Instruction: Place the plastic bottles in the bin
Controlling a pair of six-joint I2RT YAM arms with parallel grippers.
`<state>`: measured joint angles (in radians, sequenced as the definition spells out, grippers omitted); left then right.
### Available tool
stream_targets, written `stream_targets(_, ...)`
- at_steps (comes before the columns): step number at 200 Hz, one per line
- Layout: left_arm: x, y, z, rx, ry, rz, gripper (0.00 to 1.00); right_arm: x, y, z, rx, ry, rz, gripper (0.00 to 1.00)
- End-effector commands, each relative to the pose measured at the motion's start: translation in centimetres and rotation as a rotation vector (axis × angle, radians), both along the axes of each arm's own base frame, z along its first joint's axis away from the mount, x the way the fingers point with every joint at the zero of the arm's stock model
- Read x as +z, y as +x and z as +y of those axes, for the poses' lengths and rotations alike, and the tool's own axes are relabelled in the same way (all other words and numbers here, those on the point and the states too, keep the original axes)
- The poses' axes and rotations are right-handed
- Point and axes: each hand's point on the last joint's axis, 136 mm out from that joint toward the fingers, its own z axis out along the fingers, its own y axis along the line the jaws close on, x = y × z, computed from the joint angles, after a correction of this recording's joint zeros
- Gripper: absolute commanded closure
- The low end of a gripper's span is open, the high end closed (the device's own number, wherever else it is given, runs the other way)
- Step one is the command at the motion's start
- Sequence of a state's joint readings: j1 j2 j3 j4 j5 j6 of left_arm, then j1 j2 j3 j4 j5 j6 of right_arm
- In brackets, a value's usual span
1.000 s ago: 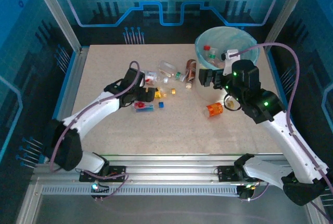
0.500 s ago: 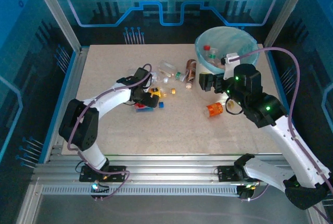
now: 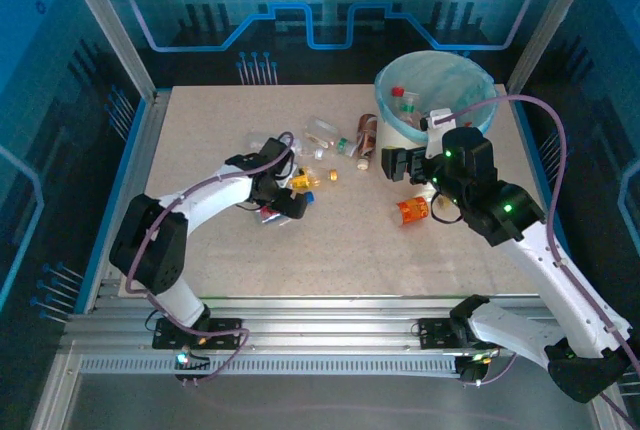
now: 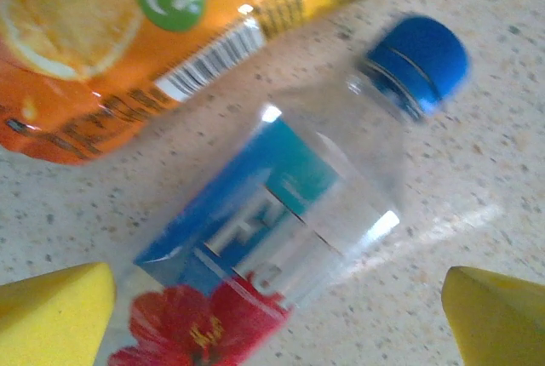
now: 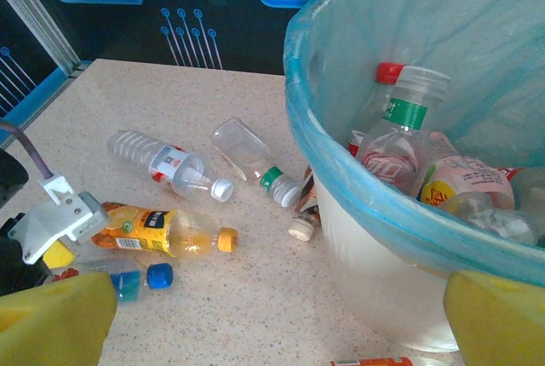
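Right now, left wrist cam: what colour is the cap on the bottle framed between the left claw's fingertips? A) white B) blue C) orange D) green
B. In the left wrist view the bottle lying on the table between the fingertips of the open left claw has a blue cap. The orange-labelled bottle lies beside it.

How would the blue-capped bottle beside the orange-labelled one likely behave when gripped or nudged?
Probably light: the blue-capped bottle looks clear and empty. Likely to roll if nudged, lying on its round side on the table. Its glossy plastic may slip.
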<state>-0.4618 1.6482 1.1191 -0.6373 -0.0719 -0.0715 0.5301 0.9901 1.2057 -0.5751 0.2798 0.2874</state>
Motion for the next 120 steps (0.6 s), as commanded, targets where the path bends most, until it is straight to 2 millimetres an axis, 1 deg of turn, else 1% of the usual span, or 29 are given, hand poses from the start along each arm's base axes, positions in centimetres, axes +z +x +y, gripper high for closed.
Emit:
stream_targets(1, 0.3, -1.6, -0.4, -0.023, -0.019, 0.033, 0.01, 0.3, 0.0, 0.4, 0.005, 0.017, -0.012, 0.00)
stream_targets(59, -2.1, -2.2, 0.8, -0.017, 0.081, 0.098, 0.02, 0.2, 0.0, 0.5, 0.006, 0.021, -0.003, 0.00)
stream_targets(82, -2.8, -2.5, 0.8, -0.017, 0.088, 0.114, 0.03, -0.1, -0.1, 0.3, 0.000, 0.010, 0.003, 0.00)
stream_targets(120, -3.5, -2.7, 0.8, -0.014, 0.095, 0.129, 0.09, 0.0, -0.1, 0.2, -0.005, 0.008, 0.002, 0.00)
